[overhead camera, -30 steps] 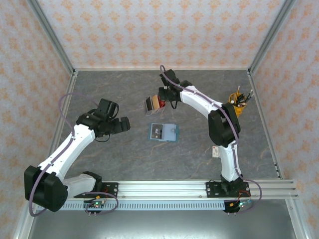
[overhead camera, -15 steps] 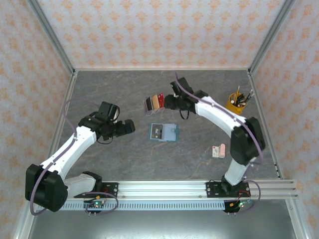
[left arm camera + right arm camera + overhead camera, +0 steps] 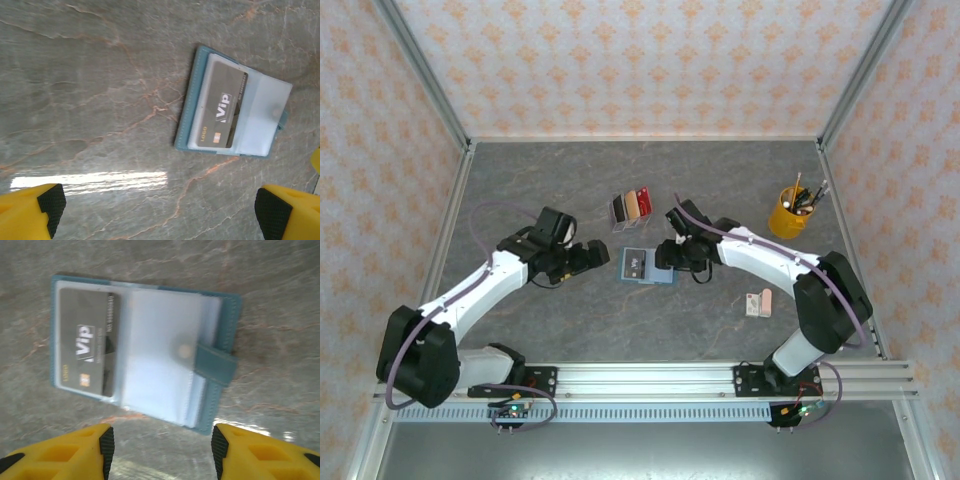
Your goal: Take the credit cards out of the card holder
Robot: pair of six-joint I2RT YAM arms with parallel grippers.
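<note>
I have the card holder (image 3: 660, 270) lying open and flat near the middle of the grey marbled tabletop (image 3: 540, 180), between my two grippers. In the right wrist view the card holder (image 3: 160, 355) shows its pale blue pockets, with its teal strap (image 3: 216, 366) and snap folded over the right edge. A dark card (image 3: 87, 352) printed with "VIP" sits in the pocket at the left end, and I see the same dark card (image 3: 222, 107) from the left wrist camera, lying inside the card holder (image 3: 262, 122). From above, the dark card (image 3: 636, 263) shows as a dark patch on the holder's left half. Farther back on the tabletop, apart from the holder, three cards stand side by side in a clear stand: a dark one (image 3: 619, 209), a tan one (image 3: 632, 205) and a red one (image 3: 644, 197). My left gripper (image 3: 604, 257) sits just left of the holder, jaws spread wide with nothing between them; in its own view the left gripper (image 3: 160, 206) shows bare tabletop between its yellow fingers (image 3: 30, 210). My right gripper (image 3: 666, 258) hovers at the holder's right side, jaws apart and holding nothing; the right gripper (image 3: 163, 440) frames the holder's near edge. A yellow pen cup (image 3: 786, 212) stands far to the right, and a small pink-and-white box (image 3: 758, 303) lies nearer the right arm.
</note>
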